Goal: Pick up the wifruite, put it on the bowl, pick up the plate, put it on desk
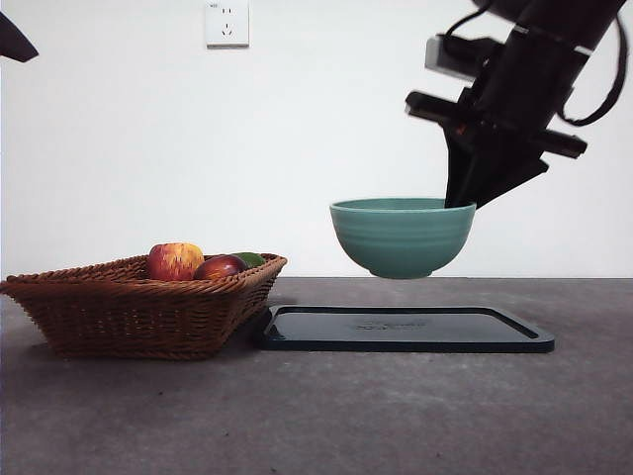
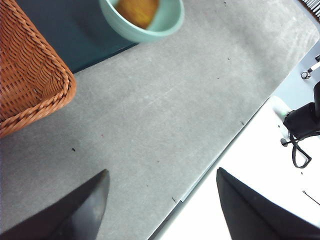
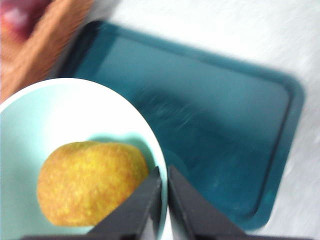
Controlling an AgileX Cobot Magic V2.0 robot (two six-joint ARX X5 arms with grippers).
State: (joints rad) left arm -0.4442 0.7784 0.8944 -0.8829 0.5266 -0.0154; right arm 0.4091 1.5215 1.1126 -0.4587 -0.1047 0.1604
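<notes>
My right gripper (image 1: 460,203) is shut on the rim of the mint-teal bowl (image 1: 401,237) and holds it in the air, above the dark flat plate (image 1: 401,329) on the grey desk (image 1: 396,416). In the right wrist view the jaws of that gripper (image 3: 165,185) pinch the bowl's rim (image 3: 50,120), and the golden-brown wifruite (image 3: 92,182) lies inside the bowl. The plate (image 3: 215,125) is empty below. My left gripper (image 2: 162,172) is open and empty over the desk's edge, away from the bowl (image 2: 150,35) and the wifruite (image 2: 137,10).
A wicker basket (image 1: 138,302) stands left of the plate, touching its corner. It holds a red-and-yellow apple (image 1: 175,261), a dark red fruit (image 1: 220,267) and a green one (image 1: 252,259). The left arm's tip (image 1: 15,40) shows at the top left corner.
</notes>
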